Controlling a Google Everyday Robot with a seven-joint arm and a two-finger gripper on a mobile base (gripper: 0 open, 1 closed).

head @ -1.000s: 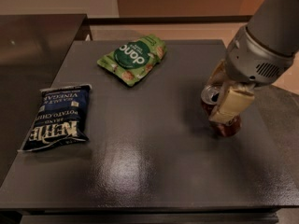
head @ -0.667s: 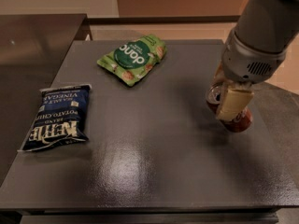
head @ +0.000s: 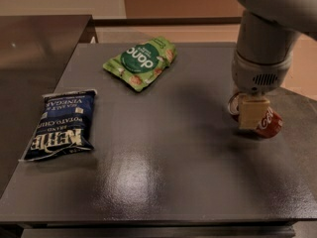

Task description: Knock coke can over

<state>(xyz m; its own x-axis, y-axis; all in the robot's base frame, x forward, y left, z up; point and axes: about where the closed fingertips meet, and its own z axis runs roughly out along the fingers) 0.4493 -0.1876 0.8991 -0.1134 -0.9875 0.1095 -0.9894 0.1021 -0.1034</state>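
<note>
Currently lying flat at the left edge of the table (head: 163, 182): Kettle potato chips bag (head: 59, 125). Lying farther right, toward the rear: green snack pouch (head: 141, 63). Hanging at far right: gripper (head: 253, 117), overlapping the coke can (head: 271, 124), apparently tipped, silver top pointing left. Gripper state: cannot tell.

Setting: indoors, probably an office break area or robot test room; which of the two cannot be told. Evidence: dark grey table (head: 163, 182) holding a blue chip bag (head: 62, 124) at left and a green snack bag (head: 141, 62) at upper centre, a shiny dark counter (head: 34, 48) at upper left, and a plain tan wall (head: 173, 1) along the top. Robot gripper (head: 254, 114) at right of the frame, low over the table, overlapping the coke can (head: 270, 124).
</note>
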